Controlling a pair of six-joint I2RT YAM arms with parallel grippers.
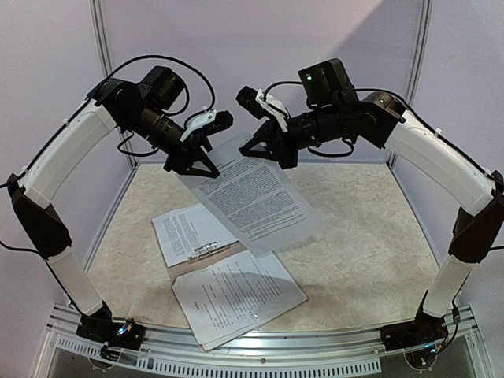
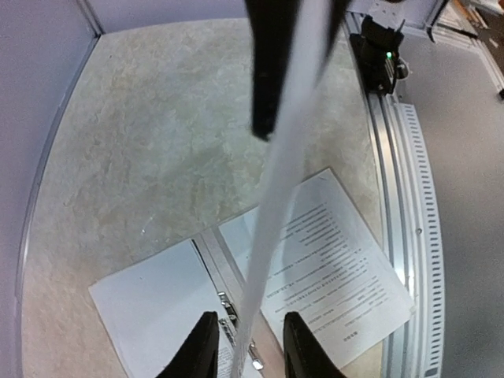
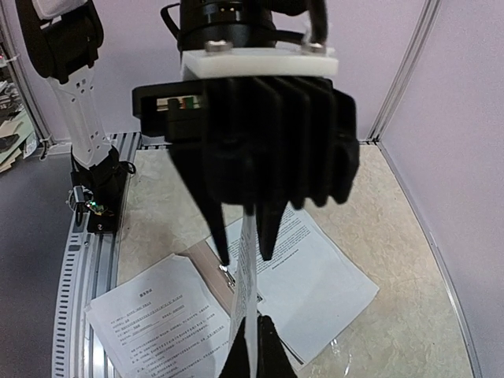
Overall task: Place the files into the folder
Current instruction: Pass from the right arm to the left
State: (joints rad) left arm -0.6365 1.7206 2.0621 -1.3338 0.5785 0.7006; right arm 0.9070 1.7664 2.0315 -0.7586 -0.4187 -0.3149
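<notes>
I am watching both arms arching up from their bases and bending inward. The left end effector (image 1: 194,167) and the right end effector (image 1: 261,151) are meeting nose to nose high above the far side of the folder (image 1: 197,266). The right end effector is pinching the hanging file (image 1: 260,201) at its top edge, jaws closed on the paper, and the sheet is slanting down through the air over the folder. The left end effector is straddling that same edge with its fingers (image 2: 197,350) parted. A sliver of gap is showing on each side of the paper, so I am reading it as open and not gripping.

The folder is lying open on the counter (image 1: 370,252), its clip (image 1: 206,250) at the spine. The far file (image 1: 185,232) is resting on its far half and the near file (image 1: 240,295) on its near half, with that sheet's near corner reaching the metal rail (image 1: 315,346). To the right of the folder, a wide stretch of counter is running up to the pale wall (image 1: 453,79).

The hanging file is covering the folder's far right corner in the top view. In both wrist views it is showing edge-on as a blurred white streak. The print is too small for me to read.
</notes>
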